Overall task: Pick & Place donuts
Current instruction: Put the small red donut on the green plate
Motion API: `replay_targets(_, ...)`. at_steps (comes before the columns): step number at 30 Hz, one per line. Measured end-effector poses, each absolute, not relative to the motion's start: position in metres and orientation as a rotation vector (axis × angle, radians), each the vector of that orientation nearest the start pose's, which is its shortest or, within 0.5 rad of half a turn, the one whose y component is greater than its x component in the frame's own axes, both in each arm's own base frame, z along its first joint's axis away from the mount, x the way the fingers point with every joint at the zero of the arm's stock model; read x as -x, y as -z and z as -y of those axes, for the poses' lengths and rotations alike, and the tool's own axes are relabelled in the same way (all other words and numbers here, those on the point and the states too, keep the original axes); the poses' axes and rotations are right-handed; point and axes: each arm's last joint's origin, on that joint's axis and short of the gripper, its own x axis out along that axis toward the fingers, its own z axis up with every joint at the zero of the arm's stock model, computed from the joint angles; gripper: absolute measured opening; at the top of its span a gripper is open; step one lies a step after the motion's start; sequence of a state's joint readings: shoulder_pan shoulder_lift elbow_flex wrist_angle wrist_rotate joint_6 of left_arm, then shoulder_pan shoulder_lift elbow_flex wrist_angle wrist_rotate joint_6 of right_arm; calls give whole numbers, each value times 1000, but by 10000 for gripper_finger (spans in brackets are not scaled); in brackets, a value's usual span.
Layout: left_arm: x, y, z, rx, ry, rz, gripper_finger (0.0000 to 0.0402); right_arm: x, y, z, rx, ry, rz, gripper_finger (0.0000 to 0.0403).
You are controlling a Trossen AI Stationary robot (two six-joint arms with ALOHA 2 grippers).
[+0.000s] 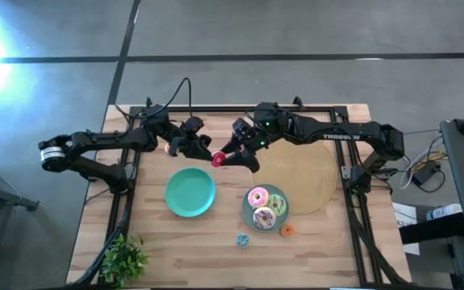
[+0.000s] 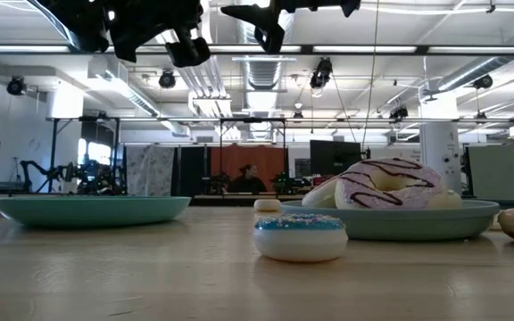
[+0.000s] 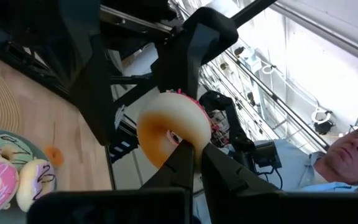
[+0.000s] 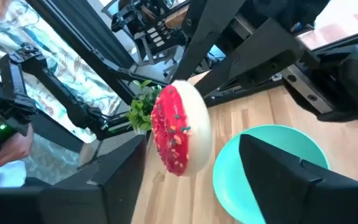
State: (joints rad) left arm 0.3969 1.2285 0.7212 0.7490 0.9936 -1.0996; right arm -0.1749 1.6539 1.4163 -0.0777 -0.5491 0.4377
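**Entry: bench, handover point**

1. Left hand [image 1: 203, 151]: I read it raised off the bench near the far edge, just beyond the empty teal plate [image 1: 190, 192]. In its wrist view the hand [image 3: 197, 154] has its fingers pressed close together, pinching the ring of the red donut [image 3: 171, 129].
2. Red donut [image 1: 218, 159]: held in the air between the two hands, tilted on edge, with the red sprinkled icing [image 4: 174, 130] facing the right wrist camera and the pale tan underside facing the left one.
3. Right hand [image 1: 236, 156]: I log it meeting the left one from the opposite side. Its fingers are spread wide, one on each side of the donut, and I see no contact with it in the right wrist view [image 4: 192, 142].
4. Second teal plate [image 1: 248, 211]: near the bench's middle, just beside the woven disc [image 1: 316, 181]. It carries the pink donut [image 1: 258, 196], the green donut [image 1: 277, 204] and the white-brown donut [image 1: 263, 217], all touching.
5. Blue donut [image 1: 242, 239]: flat on the bench, just in front of that plate.
6. Orange donut [image 1: 287, 230]: flat on the bench, just beside the plate's near-right rim.
7. Small plant [image 1: 125, 258]: at the near-left corner.
8. A person [image 3: 353, 152]: in the room beyond, seen from the left wrist.
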Motion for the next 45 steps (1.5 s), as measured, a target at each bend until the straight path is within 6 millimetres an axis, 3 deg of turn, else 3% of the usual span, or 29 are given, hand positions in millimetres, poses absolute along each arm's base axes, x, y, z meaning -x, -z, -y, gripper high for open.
replay_targets(23, -246, -304, -78, 879, 560, -108, 0, -379, -332, 53, -541, -247, -379, 21)
replay_targets(28, -247, -297, -83, 918, 487, -133, 15, -378, -330, 53, -547, -239, -393, 13)
replay_targets(37, -244, -270, -88, 1054, 311, -334, 90, -373, -315, 52, -617, -171, -536, 13)
replay_targets(41, -230, -260, -84, 1046, 128, -435, 103, -370, -304, 53, -673, -103, -595, 13)
replay_targets(45, -210, -268, -75, 952, -17, -438, 105, -368, -290, 53, -765, -64, -621, 13)
